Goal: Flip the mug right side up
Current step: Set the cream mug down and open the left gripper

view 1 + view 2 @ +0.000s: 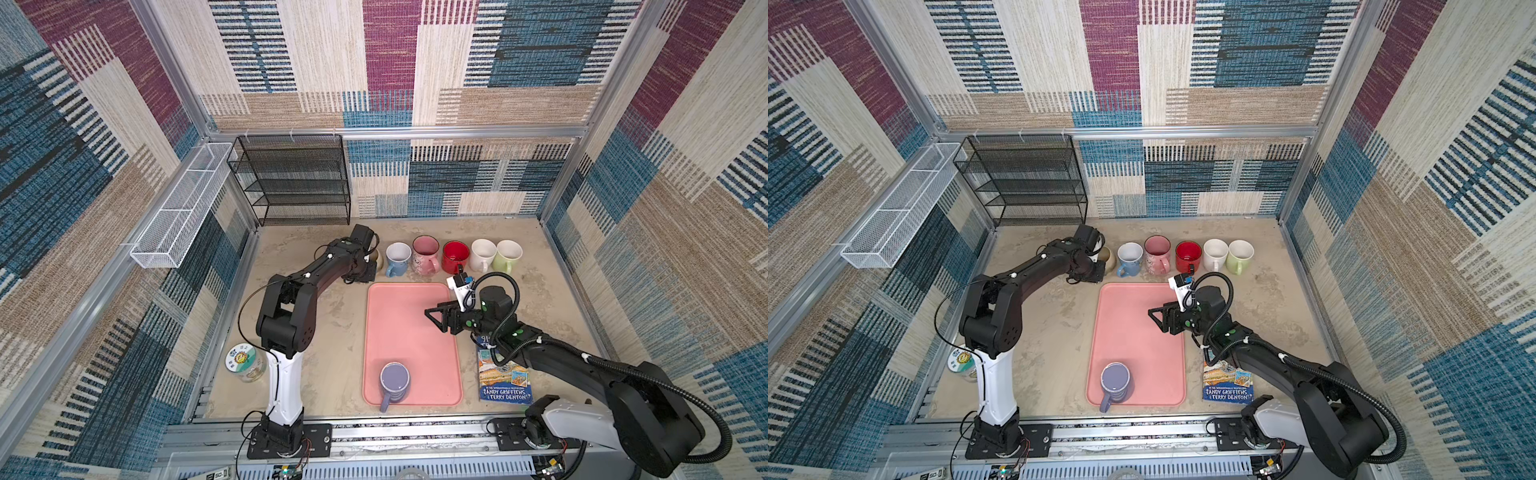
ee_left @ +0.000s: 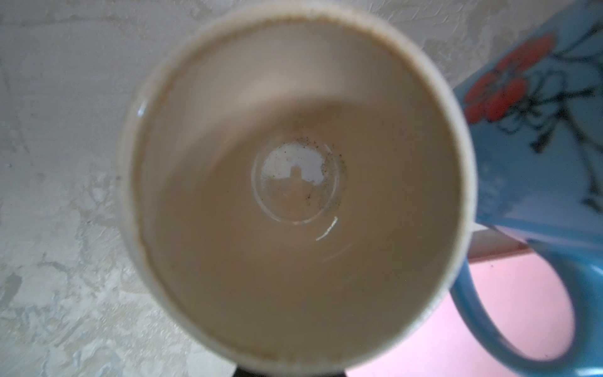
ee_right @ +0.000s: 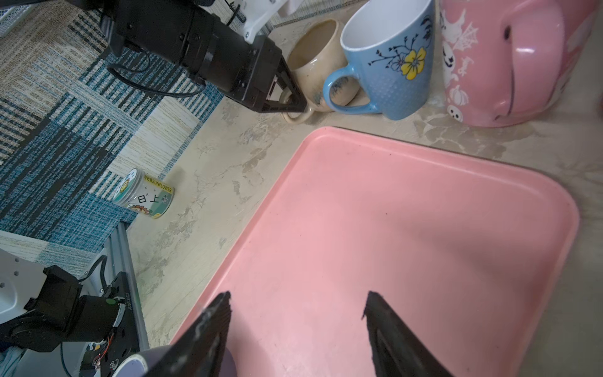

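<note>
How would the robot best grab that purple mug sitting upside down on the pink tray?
Probably by the handle, coming from the pink tray's near rim. The purple mug stands base-up there, handle jutting clear toward that rim, so a pincer could close across the loop and roll it over.

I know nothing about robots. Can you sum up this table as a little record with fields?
Beige mug: upright, left end of the mug row
Left gripper: shut on the beige mug's handle
Right gripper: open, empty, above the pink tray
Purple mug: on the tray, apparently base up
Rest of row: blue mug, pink mug, red mug, white mug, green mug, all upright
</note>
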Available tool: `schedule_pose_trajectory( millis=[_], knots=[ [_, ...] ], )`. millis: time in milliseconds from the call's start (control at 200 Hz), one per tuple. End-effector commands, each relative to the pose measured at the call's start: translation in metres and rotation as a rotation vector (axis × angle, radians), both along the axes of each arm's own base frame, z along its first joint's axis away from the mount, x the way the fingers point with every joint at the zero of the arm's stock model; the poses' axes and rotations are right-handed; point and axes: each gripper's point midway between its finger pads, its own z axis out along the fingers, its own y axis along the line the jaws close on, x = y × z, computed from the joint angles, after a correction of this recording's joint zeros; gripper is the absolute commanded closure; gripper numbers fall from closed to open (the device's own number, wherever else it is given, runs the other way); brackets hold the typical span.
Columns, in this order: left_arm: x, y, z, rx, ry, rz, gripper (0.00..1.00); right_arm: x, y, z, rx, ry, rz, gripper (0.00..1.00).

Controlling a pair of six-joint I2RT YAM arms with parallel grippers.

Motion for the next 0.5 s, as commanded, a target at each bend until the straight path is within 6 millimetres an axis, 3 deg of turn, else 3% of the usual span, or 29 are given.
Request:
schedule_pose_trajectory(
  millis=[0,215,496],
  knots=[
    [-0.004,-0.008,0.002,-0.017,0.0,-0.058,0.84,0.003,0.0,0.006,-0.005,-0.027,-0.006,0.32],
    [-0.008,-0.01,0.007,-0.02,-0.007,-0.066,0.73,0.002,-0.002,0.011,-0.011,-0.033,-0.01,0.3],
    [-0.014,-0.005,0.028,-0.026,-0.039,-0.053,0.64,-0.004,-0.002,0.014,0.0,-0.026,0.007,0.24]
  ],
)
